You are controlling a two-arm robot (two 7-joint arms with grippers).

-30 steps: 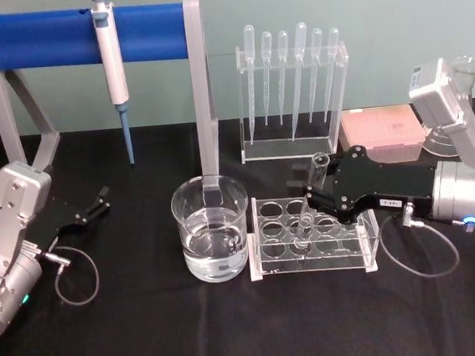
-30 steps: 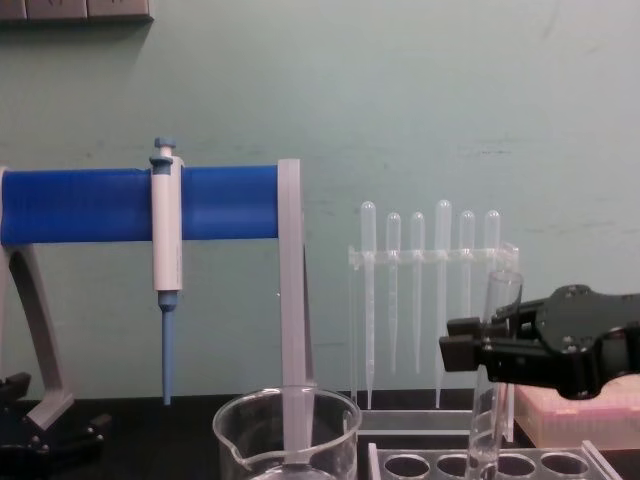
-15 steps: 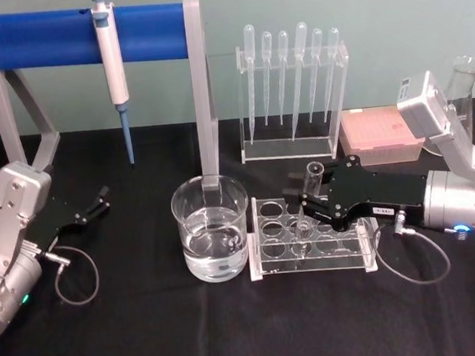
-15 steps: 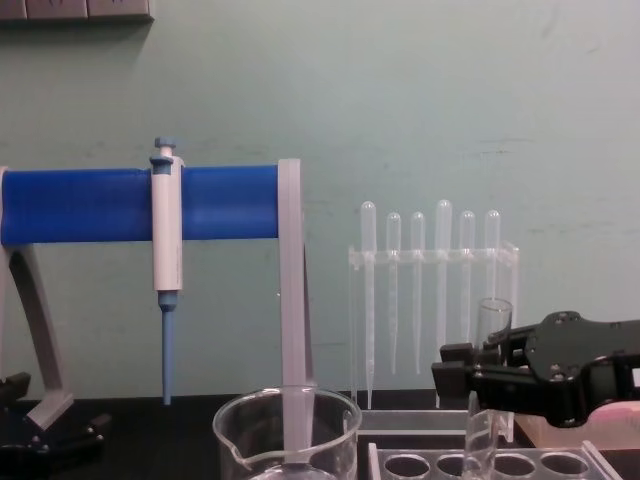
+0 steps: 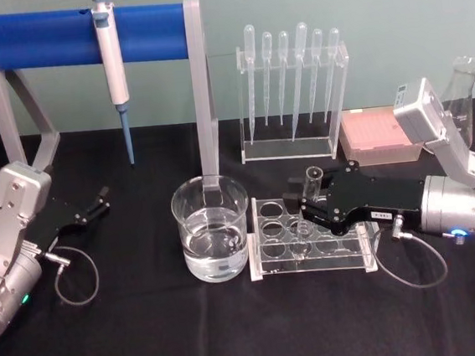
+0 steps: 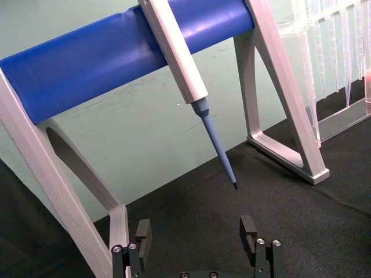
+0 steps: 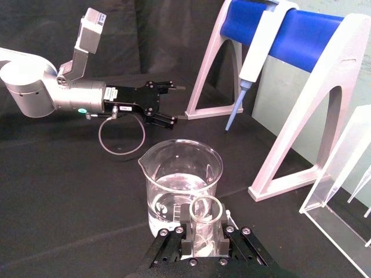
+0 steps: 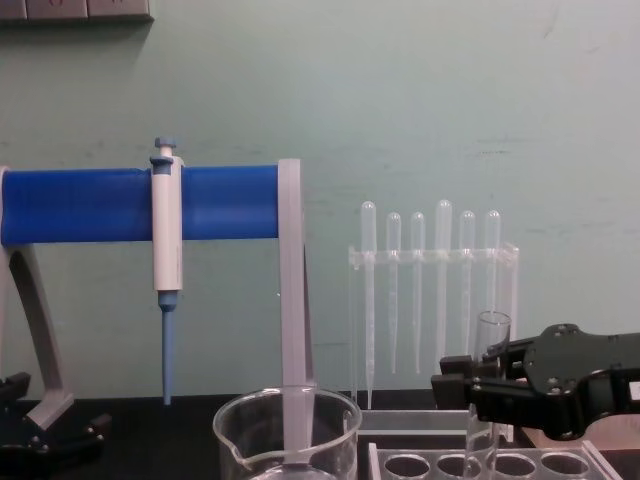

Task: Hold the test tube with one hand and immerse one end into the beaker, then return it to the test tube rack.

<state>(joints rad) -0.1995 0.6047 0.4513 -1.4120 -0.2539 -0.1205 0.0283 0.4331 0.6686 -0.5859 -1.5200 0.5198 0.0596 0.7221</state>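
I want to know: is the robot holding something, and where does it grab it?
The right end effector holds the test tube just below its open rim; the left end effector holds nothing.

Both arms are silver cylinders with boxy grey camera housings and thin looping grey cables. Each black tool, right and left, carries small screws; the right bears a white label.

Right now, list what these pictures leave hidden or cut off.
- Test tube bottom: in the chest view the lower edge cuts it off; in the head view the rack blurs whether it rests in a hole.
- Beaker base: cut by the chest view's lower edge.
- Left gripper: the left wrist view's edge crops its body.
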